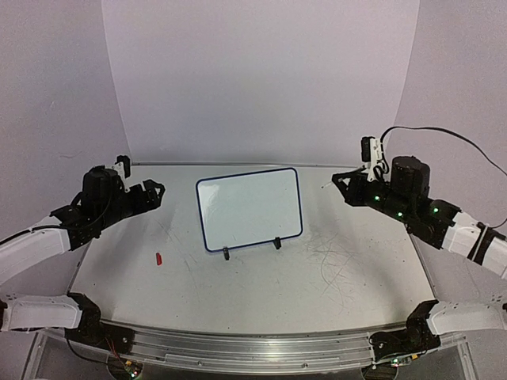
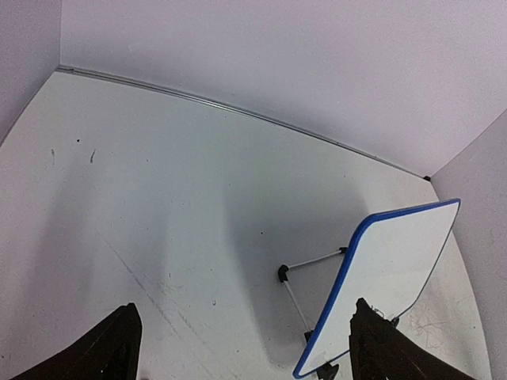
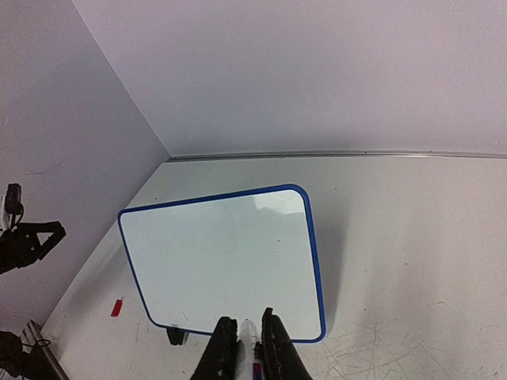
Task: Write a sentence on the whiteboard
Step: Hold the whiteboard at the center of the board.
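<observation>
Whiteboard (image 1: 249,210) stands near the middle of the table (image 1: 356,273), propped on its two small black feet (image 1: 226,253) and leaning back. Face is blank, no writing on it yet, so we judge the task as barely begun.

Right gripper (image 1: 346,188) is closed on a white marker (image 3: 250,355), tip pointing at the board's lower edge but apart from it. Left gripper (image 1: 155,195) is wide open, holds nothing, and sits well left of the board. Red cap (image 1: 159,258) lies loose on the table, front left of the board.

Risks as we see them:
- Board is only resting on its feet and a thin rod stand behind it. Pen pressure on the upper half could tip it back or slide it away.
- Face is tilted, so a flat stroke path would lift off or dig in partway through a line.
- Marker sits deep in the fingers. We can't tell how squarely it is held; a skewed grip would let the tip twist under load.
- Left arm moving in to steady the frame could knock the cap.
</observation>
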`<state>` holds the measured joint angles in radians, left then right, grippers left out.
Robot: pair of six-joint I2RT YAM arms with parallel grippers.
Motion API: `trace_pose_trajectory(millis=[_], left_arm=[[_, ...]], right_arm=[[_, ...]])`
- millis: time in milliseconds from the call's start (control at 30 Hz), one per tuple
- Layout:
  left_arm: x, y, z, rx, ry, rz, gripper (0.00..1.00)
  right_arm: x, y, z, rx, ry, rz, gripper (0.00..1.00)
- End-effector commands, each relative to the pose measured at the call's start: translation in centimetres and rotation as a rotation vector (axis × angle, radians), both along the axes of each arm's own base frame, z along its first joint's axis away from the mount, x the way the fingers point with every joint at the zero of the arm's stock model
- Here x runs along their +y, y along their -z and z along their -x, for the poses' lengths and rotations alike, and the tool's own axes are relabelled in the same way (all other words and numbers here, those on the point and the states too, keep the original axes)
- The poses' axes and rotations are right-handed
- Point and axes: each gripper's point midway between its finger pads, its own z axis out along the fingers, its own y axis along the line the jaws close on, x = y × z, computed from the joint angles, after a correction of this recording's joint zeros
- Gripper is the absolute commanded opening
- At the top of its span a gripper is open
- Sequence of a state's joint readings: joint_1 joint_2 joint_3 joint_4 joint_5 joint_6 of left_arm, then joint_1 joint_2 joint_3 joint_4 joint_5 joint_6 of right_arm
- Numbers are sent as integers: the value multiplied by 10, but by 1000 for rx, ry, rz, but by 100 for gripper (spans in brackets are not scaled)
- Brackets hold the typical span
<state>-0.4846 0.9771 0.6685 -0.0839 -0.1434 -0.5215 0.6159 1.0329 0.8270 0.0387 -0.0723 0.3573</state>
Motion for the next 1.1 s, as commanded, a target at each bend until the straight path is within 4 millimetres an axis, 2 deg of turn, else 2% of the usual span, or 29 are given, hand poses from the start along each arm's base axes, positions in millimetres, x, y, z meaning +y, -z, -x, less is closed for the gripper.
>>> trace_pose_trajectory(millis=[0, 267, 400, 533, 667, 800, 900, 1067], left_arm=[[-25, -21, 2, -105, 289, 202, 91], [-33, -2, -13, -113, 433, 287, 91], [-44, 11, -21, -110, 494, 301, 85], [-55, 22, -26, -114, 569, 302, 79], [-60, 29, -33, -123, 601, 291, 77], [-66, 35, -40, -125, 628, 305, 76], [-70, 40, -44, -125, 650, 309, 76], [-83, 40, -39, -143, 760, 309, 74]], right_arm=[[6, -21, -6, -52, -16, 8, 0], [33, -16, -13, -29, -116, 42, 0], [55, -13, -20, -55, -116, 113, 0], [87, -19, -24, -97, -140, 175, 0], [126, -29, -19, -153, -208, 208, 0], [153, -36, -18, -206, -253, 200, 0], [168, -35, -22, -202, -275, 178, 0], [196, -24, -31, -190, -327, 185, 0]])
